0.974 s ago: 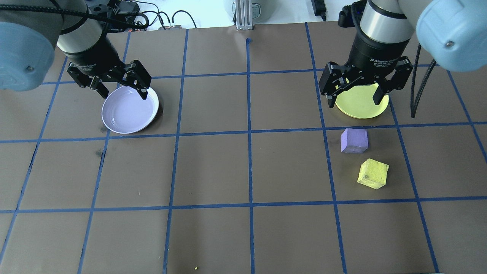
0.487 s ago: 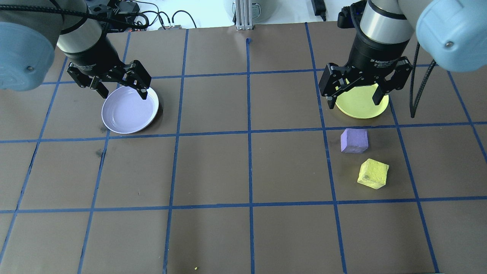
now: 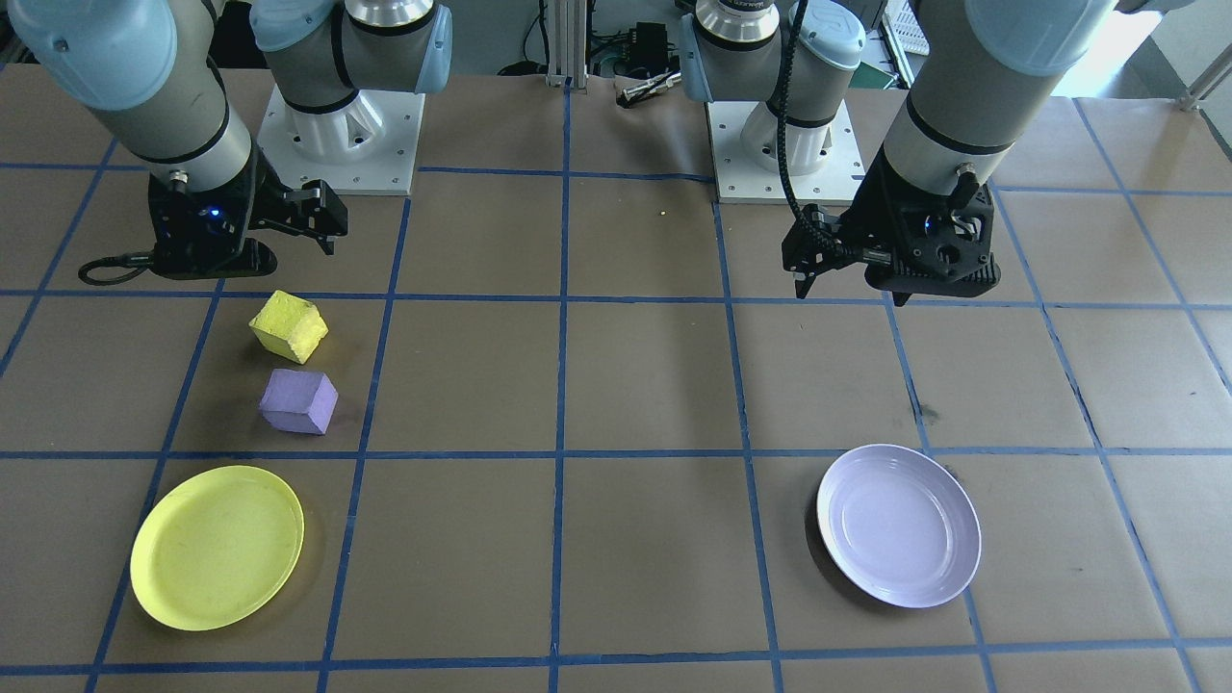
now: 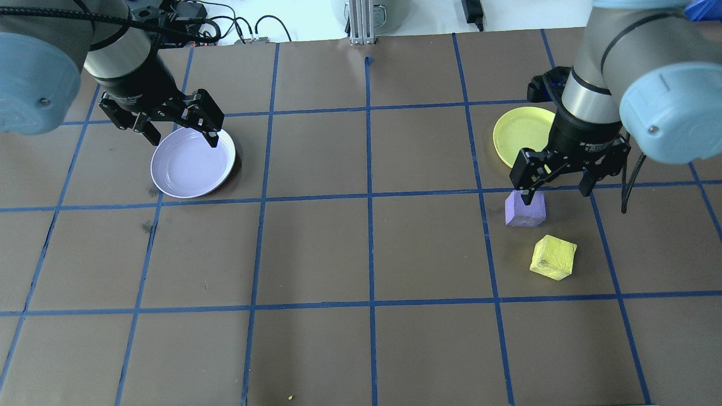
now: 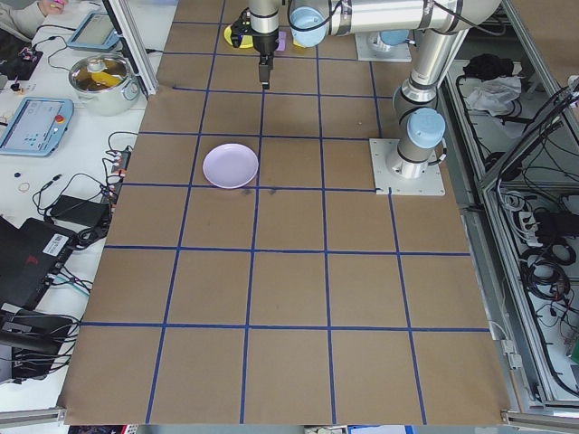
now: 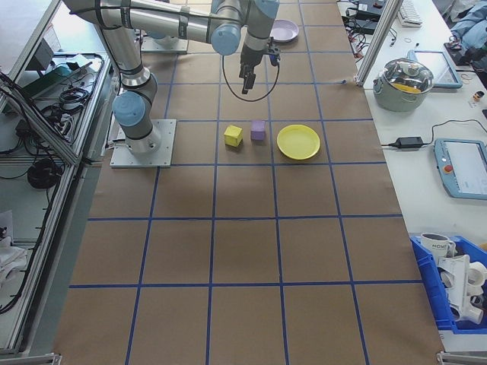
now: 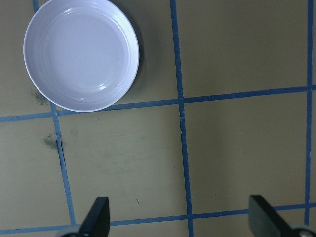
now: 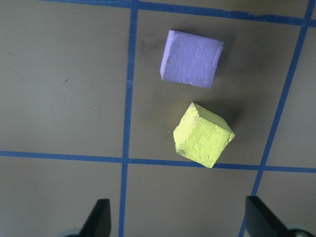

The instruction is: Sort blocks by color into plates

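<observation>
While both arms hang above the brown paper-covered table (image 4: 361, 254) with its blue tape grid, nothing has been picked up: both blocks sit on the paper and both plates are bare. The right gripper (image 4: 557, 188) hovers with its fingers spread wide and empty, high above the blocks; from overhead one fingertip overlaps the far edge of the purple block (image 4: 525, 210), but the front camera shows the gripper (image 3: 289, 221) well above the table and clear of it. The purple block (image 3: 299, 401) lies in the same grid square as the yellow block (image 3: 288, 325), the two near each other but not touching, with the purple one closer to the yellow plate (image 3: 218, 546). The wrist camera on that arm looks straight down on both cubes, the yellow block (image 8: 203, 135) turned at an angle to the tape lines and the purple block (image 8: 191, 58) more nearly square to them. Over on the other side, the left gripper (image 4: 181, 137) is also spread open and holding nothing, hanging above the table on the robot's side of the lavender plate (image 4: 193, 163), which sits alone, well apart from the blocks.
</observation>
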Motion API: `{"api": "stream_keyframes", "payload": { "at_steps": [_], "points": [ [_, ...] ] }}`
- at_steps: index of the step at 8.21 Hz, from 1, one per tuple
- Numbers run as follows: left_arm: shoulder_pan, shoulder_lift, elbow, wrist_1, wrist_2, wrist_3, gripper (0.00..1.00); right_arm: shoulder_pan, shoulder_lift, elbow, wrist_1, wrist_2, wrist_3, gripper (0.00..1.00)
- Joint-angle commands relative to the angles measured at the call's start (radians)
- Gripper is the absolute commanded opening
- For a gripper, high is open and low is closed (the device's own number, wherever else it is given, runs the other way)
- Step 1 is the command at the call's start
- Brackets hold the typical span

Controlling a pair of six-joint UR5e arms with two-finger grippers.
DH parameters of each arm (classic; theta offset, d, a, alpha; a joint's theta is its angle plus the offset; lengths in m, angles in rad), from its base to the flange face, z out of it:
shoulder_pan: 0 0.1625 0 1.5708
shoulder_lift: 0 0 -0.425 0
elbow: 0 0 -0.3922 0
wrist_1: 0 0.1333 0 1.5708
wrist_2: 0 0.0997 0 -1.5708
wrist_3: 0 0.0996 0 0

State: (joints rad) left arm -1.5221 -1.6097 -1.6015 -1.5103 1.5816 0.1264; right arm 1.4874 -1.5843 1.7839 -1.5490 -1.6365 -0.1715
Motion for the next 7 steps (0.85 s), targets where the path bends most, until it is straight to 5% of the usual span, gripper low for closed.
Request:
{"api": "stream_keyframes", "payload": {
  "at_steps": [1,3,6,7],
  "points": [
    [0.0,-0.001,0.0,0.013,0.001,-0.001,1.0,-0.146,-0.023,0.275,-0.28,-0.048,-0.037,1.0],
    [0.0,-0.001,0.0,0.012,0.001,-0.001,1.0,-0.197,-0.003,0.362,-0.327,-0.029,-0.019,1.0],
    [-0.001,-0.002,0.0,0.013,0.0,-0.001,1.0,-0.199,0.095,0.37,-0.374,-0.028,0.06,1.0],
    [-0.001,-0.001,0.0,0.013,0.0,-0.001,1.0,-0.199,0.113,0.37,-0.388,0.018,0.058,1.0]
  ]
}}
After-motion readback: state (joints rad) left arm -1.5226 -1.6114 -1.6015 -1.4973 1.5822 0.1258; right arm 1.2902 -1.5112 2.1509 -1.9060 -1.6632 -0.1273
